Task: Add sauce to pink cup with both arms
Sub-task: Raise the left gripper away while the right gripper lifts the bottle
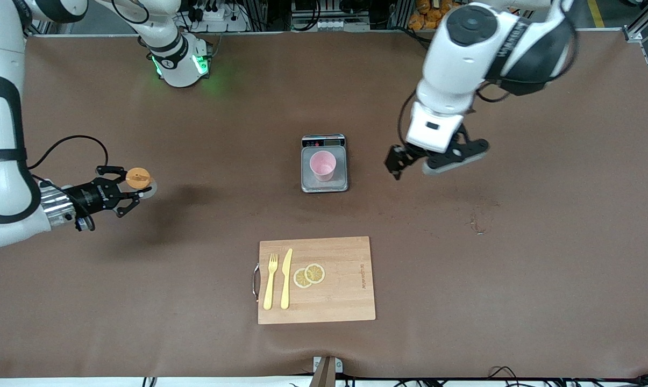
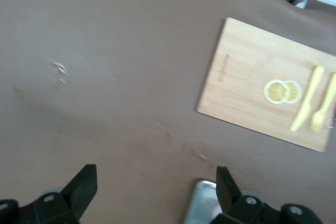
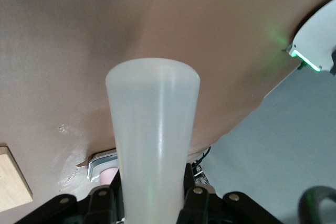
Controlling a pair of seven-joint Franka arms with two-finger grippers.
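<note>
The sauce bottle (image 1: 138, 178) is held in my right gripper (image 1: 123, 189), above the table toward the right arm's end. Its orange cap faces the front camera. In the right wrist view its translucent whitish body (image 3: 153, 145) fills the gap between the fingers of my right gripper (image 3: 153, 203). The pink cup (image 1: 322, 165) stands upright on the grey scale (image 1: 307, 184) at the table's middle, and also shows in the right wrist view (image 3: 107, 174). My left gripper (image 1: 426, 164) is open and empty, hanging over bare table beside the scale; in the left wrist view (image 2: 156, 184) a corner of the scale (image 2: 202, 205) shows.
A wooden cutting board (image 1: 345, 301) lies nearer the front camera than the scale. It carries a yellow fork (image 1: 270, 282), a yellow knife (image 1: 286, 279) and two lemon slices (image 1: 309, 275). The board also shows in the left wrist view (image 2: 241, 77).
</note>
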